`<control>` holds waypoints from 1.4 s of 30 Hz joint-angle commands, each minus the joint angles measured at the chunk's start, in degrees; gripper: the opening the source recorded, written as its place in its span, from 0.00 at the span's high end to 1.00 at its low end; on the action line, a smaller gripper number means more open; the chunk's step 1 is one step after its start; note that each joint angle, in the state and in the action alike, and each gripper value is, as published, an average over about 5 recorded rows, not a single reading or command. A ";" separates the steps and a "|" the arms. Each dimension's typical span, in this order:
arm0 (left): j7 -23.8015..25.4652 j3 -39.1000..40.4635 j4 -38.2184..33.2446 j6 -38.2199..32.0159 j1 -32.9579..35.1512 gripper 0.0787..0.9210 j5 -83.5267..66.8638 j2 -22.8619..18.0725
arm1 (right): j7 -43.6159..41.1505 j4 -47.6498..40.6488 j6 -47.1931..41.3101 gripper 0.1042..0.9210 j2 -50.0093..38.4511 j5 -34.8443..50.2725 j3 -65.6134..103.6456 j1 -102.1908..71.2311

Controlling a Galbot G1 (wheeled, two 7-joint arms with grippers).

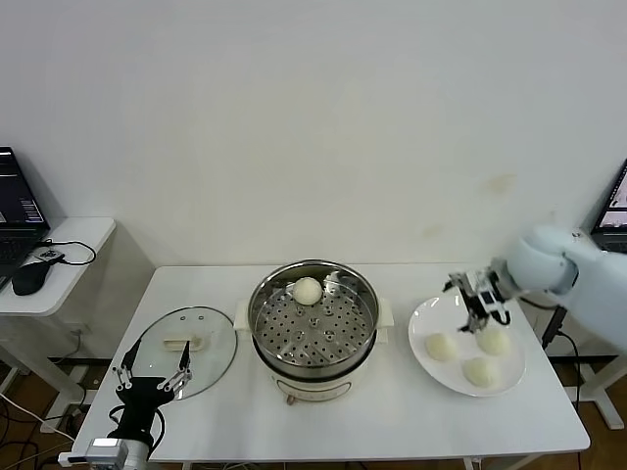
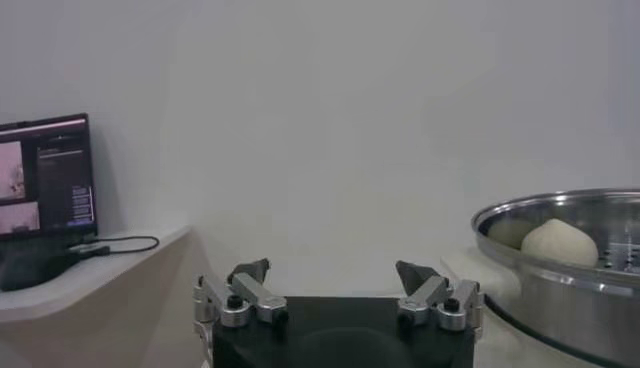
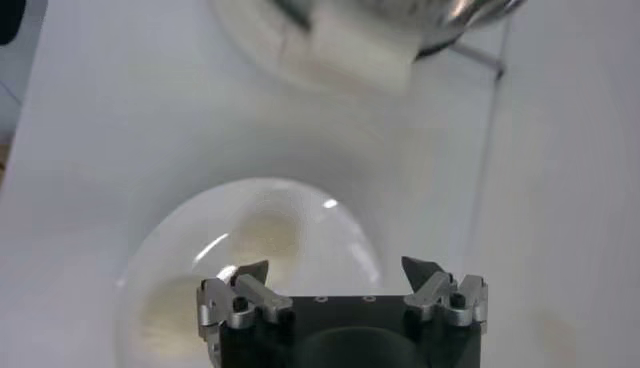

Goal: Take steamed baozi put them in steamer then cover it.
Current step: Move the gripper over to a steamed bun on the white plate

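Observation:
The steel steamer (image 1: 313, 318) stands mid-table on its cream base, with one baozi (image 1: 308, 290) on the perforated tray at the back. Three more baozi (image 1: 441, 346) (image 1: 493, 340) (image 1: 481, 371) lie on a white plate (image 1: 431, 315) to the right. My right gripper (image 1: 478, 305) hangs open and empty well above the plate. In the right wrist view the plate (image 3: 335, 235) and two blurred baozi (image 3: 265, 235) show beyond the open gripper (image 3: 335, 272). My left gripper (image 1: 152, 369) hangs open and empty at the table's front left; its wrist view shows the steamer (image 2: 560, 275) with the baozi (image 2: 558, 243).
A round glass lid (image 1: 201, 362) with a cream handle lies flat left of the steamer, well below my left gripper. A side table (image 1: 73, 240) with a laptop and mouse stands at the far left. A second screen shows at the right edge.

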 commanded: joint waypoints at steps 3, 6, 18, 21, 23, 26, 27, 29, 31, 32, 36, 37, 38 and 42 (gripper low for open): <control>0.06 -0.14 1.18 0.00 -0.16 0.12 0.14 0.05 | 0.73 -9.79 -1.31 0.12 4.44 -4.43 7.85 -13.06; 0.10 -0.35 1.33 -0.01 -0.18 0.12 0.11 0.10 | 1.45 -12.34 -0.77 0.12 7.15 -5.17 8.29 -13.32; 0.10 -0.33 1.98 -0.01 -0.57 0.12 0.19 0.12 | 1.93 -16.42 -0.30 0.12 12.56 -5.27 8.41 -13.69; 0.08 -0.33 2.00 -0.01 -0.64 0.12 0.23 0.09 | 1.96 -16.80 -0.24 0.12 13.32 -5.39 8.52 -13.89; 0.08 -0.29 1.98 -0.01 -0.68 0.12 0.28 0.03 | 2.04 -17.21 -0.12 0.12 13.88 -5.59 8.58 -13.98; 0.08 -0.21 1.99 -0.02 -0.65 0.12 0.40 -0.06 | 2.08 -17.81 -0.01 0.12 14.57 -5.82 8.87 -14.19; 0.07 -0.20 1.98 -0.03 -0.63 0.12 0.42 -0.08 | 2.05 -17.92 0.01 0.12 14.68 -5.93 8.96 -14.27; 0.06 -0.22 1.95 -0.03 -0.61 0.12 0.44 -0.11 | 1.88 -18.04 0.07 0.13 14.75 -6.16 9.06 -14.40; 0.05 -0.25 1.87 -0.02 -0.60 0.12 0.43 -0.14 | 1.76 -18.08 0.12 0.16 14.67 -6.29 9.08 -14.48; 0.05 -0.25 1.84 -0.02 -0.61 0.12 0.43 -0.17 | 1.68 -18.12 0.16 0.18 14.64 -6.29 9.10 -14.49; 0.03 -0.13 1.74 -0.02 -0.60 0.12 0.51 -0.33 | 1.40 -18.38 0.37 0.27 14.68 -6.24 9.30 -14.50; 0.02 -0.10 1.71 -0.02 -0.58 0.12 0.54 -0.35 | 1.34 -18.39 0.42 0.29 14.67 -6.19 9.38 -14.47; 0.02 -0.09 1.68 -0.02 -0.56 0.12 0.56 -0.37 | 1.27 -18.39 0.46 0.31 14.65 -6.12 9.46 -14.43; 0.02 -0.14 1.45 -0.01 -0.50 0.12 0.57 -0.32 | 0.46 -17.65 0.41 0.34 13.88 -5.07 9.00 -13.17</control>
